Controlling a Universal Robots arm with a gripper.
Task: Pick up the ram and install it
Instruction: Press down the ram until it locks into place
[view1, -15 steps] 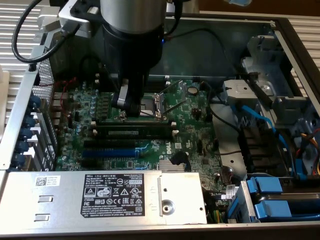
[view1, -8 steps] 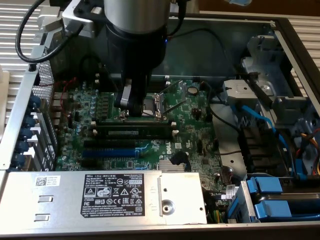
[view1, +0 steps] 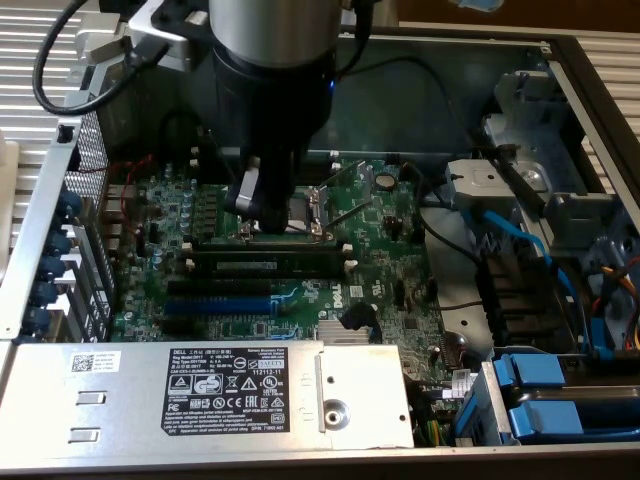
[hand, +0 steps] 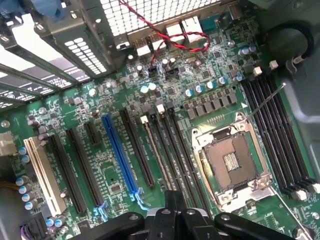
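— Where is the ram (view1: 270, 263) sitting?
— It is standing on edge in 1 of the long black memory slots, between the white end clips, just beside the empty CPU socket (view1: 305, 205).
— And the gripper (view1: 265, 228)?
— It is hanging just above the socket side of that slot. In the wrist view the gripper (hand: 177, 202) is looking narrow, over the ram's (hand: 159, 155) near end; whether it is touching, I cannot tell.

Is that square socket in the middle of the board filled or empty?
Empty: the square socket shows its bare contact grid, with no chip seated in it.
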